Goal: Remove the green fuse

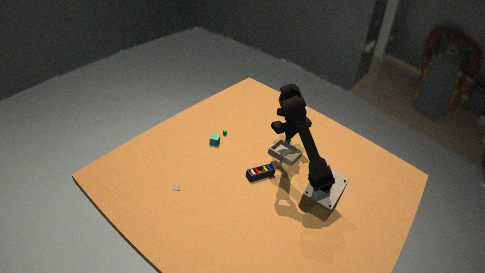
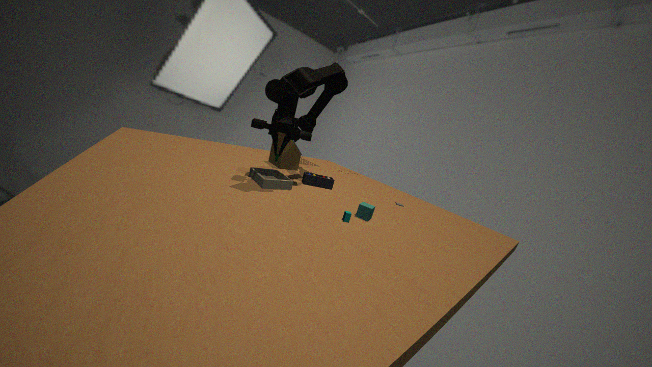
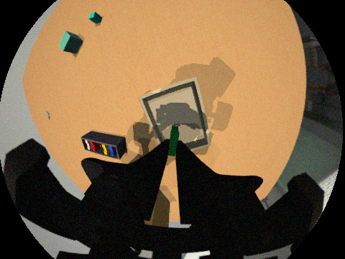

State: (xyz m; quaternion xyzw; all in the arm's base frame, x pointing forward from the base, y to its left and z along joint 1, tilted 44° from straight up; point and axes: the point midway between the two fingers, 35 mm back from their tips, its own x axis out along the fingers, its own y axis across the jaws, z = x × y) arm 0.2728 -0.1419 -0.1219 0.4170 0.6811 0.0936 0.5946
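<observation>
My gripper is shut on the green fuse, which hangs below the fingertips. Both are above the grey tray; in the wrist view the fuse overlaps the tray's near part. The exact height is hard to tell. The dark fuse block stands apart, beside the tray. It holds a white fuse, a red fuse, a yellow fuse and a blue fuse.
A teal cube and a small teal block stand beyond the fuse block. A flat grey tile lies farther off. The arm's base block stands near the tray.
</observation>
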